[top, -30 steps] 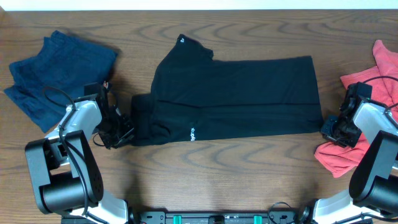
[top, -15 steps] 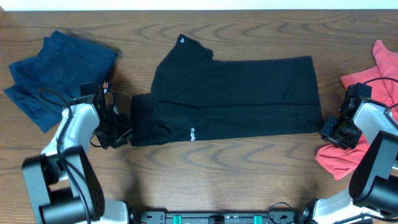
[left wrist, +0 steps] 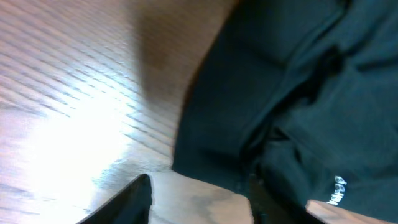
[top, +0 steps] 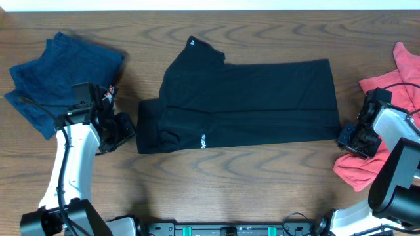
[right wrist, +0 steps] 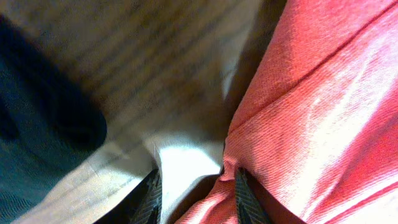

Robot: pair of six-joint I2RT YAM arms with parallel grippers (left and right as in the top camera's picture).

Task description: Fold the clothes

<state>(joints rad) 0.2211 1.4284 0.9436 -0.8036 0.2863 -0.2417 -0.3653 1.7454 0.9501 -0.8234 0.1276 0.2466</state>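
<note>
The black T-shirt (top: 249, 105) lies flat and partly folded across the middle of the table, with a small white logo (top: 203, 140) near its front edge. My left gripper (top: 126, 131) sits at the shirt's left edge. In the left wrist view it (left wrist: 199, 205) is open, with bare wood between the fingers and the black cloth (left wrist: 298, 93) just beyond. My right gripper (top: 349, 137) is by the shirt's right front corner. In the right wrist view it (right wrist: 199, 199) is open, with the pinkish-red garment (right wrist: 323, 106) bunched against its right finger.
A crumpled navy blue garment (top: 56, 78) lies at the far left. The pinkish-red garment (top: 400, 82) lies at the right edge, with part of it (top: 354, 169) in front of my right gripper. Bare wood table (top: 230, 177) runs along the front.
My left arm has swung and lifted. Its gripper has shifted slightly away from the front edge, staying at the shirt's left edge. The right arm and the clothes have not moved.
</note>
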